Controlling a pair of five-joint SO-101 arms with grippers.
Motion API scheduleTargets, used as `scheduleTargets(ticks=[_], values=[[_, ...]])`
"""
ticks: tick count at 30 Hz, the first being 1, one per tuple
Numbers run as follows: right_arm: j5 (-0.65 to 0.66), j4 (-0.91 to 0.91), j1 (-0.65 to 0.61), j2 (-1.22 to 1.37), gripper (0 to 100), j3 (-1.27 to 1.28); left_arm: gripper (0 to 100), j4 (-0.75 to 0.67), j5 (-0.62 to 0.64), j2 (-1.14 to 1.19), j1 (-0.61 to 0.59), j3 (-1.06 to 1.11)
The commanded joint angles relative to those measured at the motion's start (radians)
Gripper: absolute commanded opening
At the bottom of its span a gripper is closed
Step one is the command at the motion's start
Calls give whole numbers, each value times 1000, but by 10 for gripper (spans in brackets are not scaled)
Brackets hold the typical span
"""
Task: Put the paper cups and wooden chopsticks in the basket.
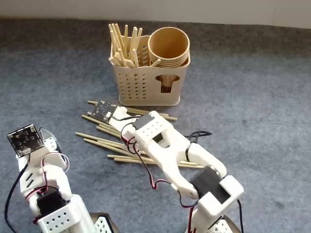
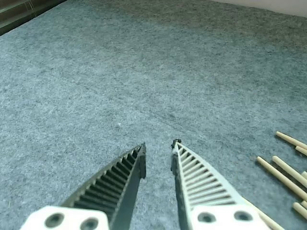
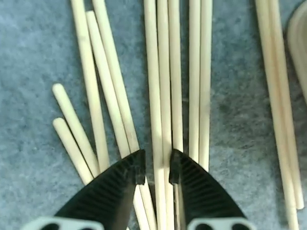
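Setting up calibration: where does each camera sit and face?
High view: from above, looking down on beige slotted plastic basket, left arm, right arm.
Left wrist view: on left arm, facing grey carpet past left end effector.
Right wrist view: looks down past right end effector onto pale wooden chopsticks.
Shared: all three show those chopsticks.

Left arm (image 1: pixel 46 182) and right arm (image 1: pixel 167 148): white perforated shells, black servos (image 1: pixel 206 182), red-and-black cables (image 1: pixel 130 144), dark circuit boards (image 1: pixel 25 139). Left claw (image 2: pixel 159 146): one black, one white ribbed finger; right claw (image 3: pixel 156 160): both black.
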Motion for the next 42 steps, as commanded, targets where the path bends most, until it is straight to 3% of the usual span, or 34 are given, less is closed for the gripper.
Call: scheduleTargets(ticks=[1,5,10,24,34,37,42], values=[[-11,-31,-10,8,91,-36,109,-2,-12,-7,-7,21],[-9,-54,-16,41,89,-35,109,-2,-12,-7,-7,21],[-9,-51,-12,12,3,-35,109,-2,-12,-7,-7,21],[-11,19,22,-185,5,-13,109,-2,-12,-7,-7,21],[-11,36,28,-36,31,-22,109,-2,-12,-7,-7,21],[-11,74,25,-39,98,-27,109,-2,-12,-5,-7,21],[-11,74,21,-70,91,-59,109,0,-12,-5,-7,21]])
